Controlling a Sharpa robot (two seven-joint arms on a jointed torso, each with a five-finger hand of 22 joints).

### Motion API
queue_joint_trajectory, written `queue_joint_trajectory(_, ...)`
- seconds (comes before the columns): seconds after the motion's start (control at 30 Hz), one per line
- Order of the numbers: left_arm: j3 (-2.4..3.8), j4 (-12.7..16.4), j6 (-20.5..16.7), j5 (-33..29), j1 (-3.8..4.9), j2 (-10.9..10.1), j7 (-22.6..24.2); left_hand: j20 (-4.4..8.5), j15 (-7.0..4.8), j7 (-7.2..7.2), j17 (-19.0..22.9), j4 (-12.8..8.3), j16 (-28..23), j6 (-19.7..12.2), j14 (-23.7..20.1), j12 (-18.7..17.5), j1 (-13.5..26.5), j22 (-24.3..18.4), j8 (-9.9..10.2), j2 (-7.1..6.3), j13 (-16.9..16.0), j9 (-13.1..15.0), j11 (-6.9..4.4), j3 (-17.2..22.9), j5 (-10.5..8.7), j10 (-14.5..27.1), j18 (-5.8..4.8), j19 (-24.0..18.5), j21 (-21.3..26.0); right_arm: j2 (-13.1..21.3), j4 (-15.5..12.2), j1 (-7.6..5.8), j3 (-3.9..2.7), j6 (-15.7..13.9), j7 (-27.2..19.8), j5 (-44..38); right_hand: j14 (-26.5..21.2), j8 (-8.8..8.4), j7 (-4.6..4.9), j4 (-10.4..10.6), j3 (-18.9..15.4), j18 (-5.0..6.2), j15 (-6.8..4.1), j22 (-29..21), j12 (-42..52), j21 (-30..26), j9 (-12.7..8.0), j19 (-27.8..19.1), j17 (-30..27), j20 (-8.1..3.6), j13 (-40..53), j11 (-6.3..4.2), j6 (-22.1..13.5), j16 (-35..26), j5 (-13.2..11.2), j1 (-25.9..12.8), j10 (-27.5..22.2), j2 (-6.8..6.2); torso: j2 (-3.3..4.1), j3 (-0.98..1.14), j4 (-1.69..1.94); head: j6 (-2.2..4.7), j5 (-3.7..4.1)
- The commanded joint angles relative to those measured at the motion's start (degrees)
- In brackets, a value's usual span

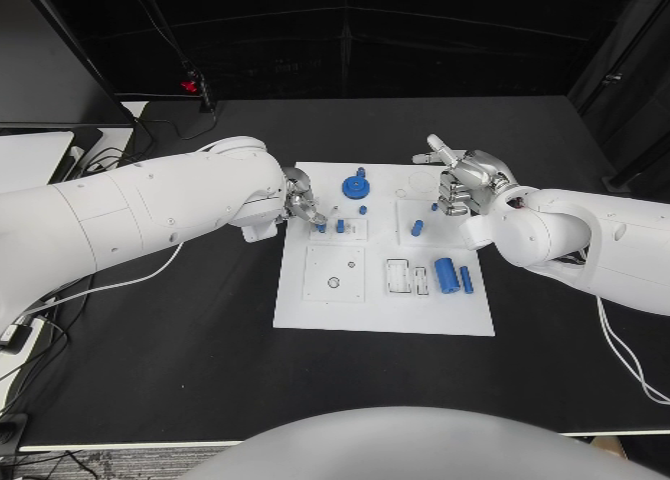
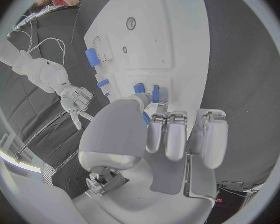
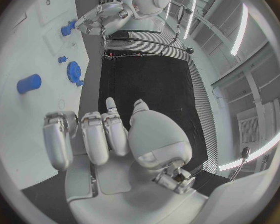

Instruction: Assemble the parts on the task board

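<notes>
So the left hand (image 1: 301, 203) is down at the left edge of the task board (image 1: 314, 310), fingers (image 2: 175, 137) curled in close together, right over a couple of small blue pegs (image 1: 340, 226). From the left wrist view the thumb sits just beside those pegs, but I honestly can't tell if it's pinching one or just touching.

The right hand (image 1: 462, 182) is up at the board's far right corner, three fingers (image 3: 96, 137) curled in, index finger and thumb stretched out. That's the index finger poking out past the curled fingertips.

On the board: a blue gear (image 1: 357, 185) near the far edge, a short blue peg (image 1: 417, 228) standing right of centre, and a fatter blue cylinder (image 1: 446, 274) lying next to a thin blue pin (image 1: 466, 279) toward the right edge. The near left of the board has a plate with round holes, and there are slot outlines next to the cylinder.

Room-wise, the black desk (image 1: 177, 350) is open all along the near side and on both sides of the board. Cables trail over the left part of the desk.

No readable writing or labels anywhere.
</notes>
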State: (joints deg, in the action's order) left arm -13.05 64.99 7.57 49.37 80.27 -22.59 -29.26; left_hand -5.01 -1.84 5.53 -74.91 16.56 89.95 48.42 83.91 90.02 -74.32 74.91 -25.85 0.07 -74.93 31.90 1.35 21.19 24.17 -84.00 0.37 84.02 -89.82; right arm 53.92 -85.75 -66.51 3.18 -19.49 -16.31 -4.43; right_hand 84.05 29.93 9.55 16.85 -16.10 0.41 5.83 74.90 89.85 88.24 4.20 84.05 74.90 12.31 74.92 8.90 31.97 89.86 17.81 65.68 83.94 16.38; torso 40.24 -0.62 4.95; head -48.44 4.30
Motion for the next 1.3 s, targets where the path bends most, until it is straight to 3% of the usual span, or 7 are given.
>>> queue_joint_trajectory(0.03,-0.50,0.11,2.34,-0.43,-0.81,0.14,-1.47,-0.20,0.38,-0.16,-15.09,0.07,0.05,-0.41,6.09,-0.02,0.80,15.09,0.42,-0.02,-15.07,-1.09,0.56,-0.64,-0.36,-6.00,-0.37,5.98,-0.18,0.02,-0.18,-0.09,-0.03,0.27,-0.44,0.05,5.95,0.27,3.80,-0.14,0.33,0.43,-0.01,13.72,0.15,-0.26,-0.06,3.42,15.10,-0.21,15.08,0.24,-0.35,0.14,0.28,0.35,6.06,0.15,0.00,-0.02,0.02,-0.02,-0.03)
queue_joint_trajectory(0.47,-0.50,0.12,2.92,-0.43,-0.82,0.13,-1.74,-0.31,0.56,0.14,-15.09,0.08,0.05,-0.71,6.09,-0.02,2.41,15.09,0.95,0.01,-15.07,-1.74,0.81,-3.04,-1.62,-6.00,-0.37,5.98,-0.18,-0.05,-0.12,-0.09,-0.03,0.39,-0.43,0.05,5.95,0.30,3.79,-0.15,0.36,0.40,-0.01,13.77,0.15,-0.19,-0.06,3.51,15.10,-0.21,15.08,0.24,-0.34,0.14,0.29,0.37,6.06,0.16,0.00,-0.01,0.05,-0.03,-0.04)
queue_joint_trajectory(0.6,-0.50,0.19,2.80,-0.43,-0.83,0.11,-1.67,-0.53,0.84,0.46,-15.09,0.19,0.05,-1.18,6.09,-0.02,4.86,15.09,1.34,0.34,-15.07,-2.28,1.12,-5.51,-1.72,-6.00,-0.37,5.98,-0.18,-0.07,-0.10,-0.09,-0.03,0.42,-0.42,0.05,5.95,0.30,3.79,-0.15,0.36,0.40,-0.01,13.77,0.15,-0.19,-0.06,3.51,15.10,-0.21,15.08,0.24,-0.34,0.14,0.29,0.37,6.06,0.16,0.00,-0.03,0.03,-0.02,-0.07)
queue_joint_trajectory(0.87,-0.50,0.36,1.92,-0.43,-0.84,-0.06,-1.33,-0.93,1.27,0.88,-15.09,0.33,0.05,-1.69,6.09,-0.02,12.41,15.09,1.45,1.42,-15.07,-3.05,1.53,-10.78,-0.84,-6.00,-0.37,5.98,-0.18,-0.11,-0.02,-0.09,-0.03,0.46,-0.42,0.05,5.95,0.30,3.79,-0.15,0.36,0.40,-0.01,13.77,0.15,-0.19,-0.06,3.51,15.10,-0.21,15.08,0.24,-0.34,0.14,0.29,0.37,6.06,0.16,0.00,-0.01,0.03,0.04,-0.12)
queue_joint_trajectory(1.3,-0.50,0.58,0.86,-0.43,-0.84,-0.52,-1.02,-0.96,1.19,0.59,-15.09,0.18,0.05,-1.75,6.09,-0.02,13.40,15.09,0.27,1.88,-15.07,-2.60,1.30,-12.54,0.52,-6.00,-0.37,5.98,-0.18,-0.19,0.11,-0.08,-0.03,0.53,-0.38,0.05,5.95,0.34,3.79,-0.15,0.43,0.42,-0.01,13.74,0.15,-0.23,-0.05,3.45,15.10,-0.21,15.08,0.23,-0.32,0.14,0.30,0.40,6.06,0.18,0.04,-0.05,0.01,0.07,-0.16)
